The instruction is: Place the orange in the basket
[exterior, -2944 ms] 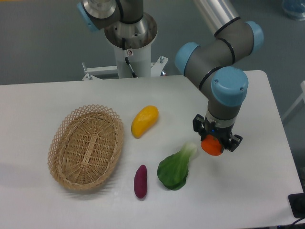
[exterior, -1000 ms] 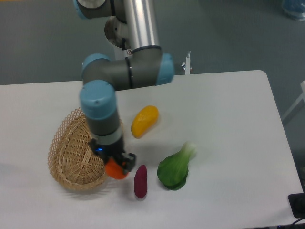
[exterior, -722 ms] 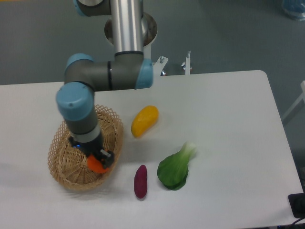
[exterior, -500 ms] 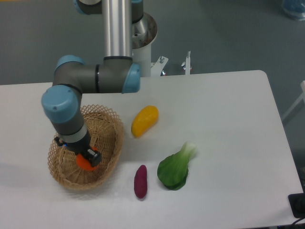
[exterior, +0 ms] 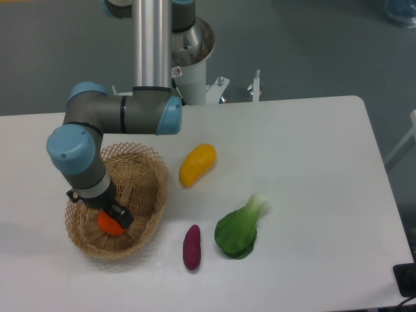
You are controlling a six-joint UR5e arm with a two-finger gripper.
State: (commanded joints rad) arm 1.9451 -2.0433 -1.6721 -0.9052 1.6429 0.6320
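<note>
The orange (exterior: 109, 224) is a small bright-orange fruit between the fingers of my gripper (exterior: 106, 218), which is opening to let it go. The gripper hangs inside the oval tan wicker basket (exterior: 146, 195) at the table's left, over the basket's near-left part. The orange sits low in the basket; I cannot tell whether it touches the bottom. My arm's wrist hides the basket's left side and most of the fingers.
A yellow-orange mango-shaped fruit (exterior: 197, 164) lies right of the basket. A purple sweet potato (exterior: 192, 246) and a green bok choy (exterior: 241, 227) lie in front of it. The arm's base column (exterior: 156, 45) stands behind the basket.
The arm carried the orange from the right side of the table leftward, over the basket's rim and down into the basket. The other items have not moved.
</note>
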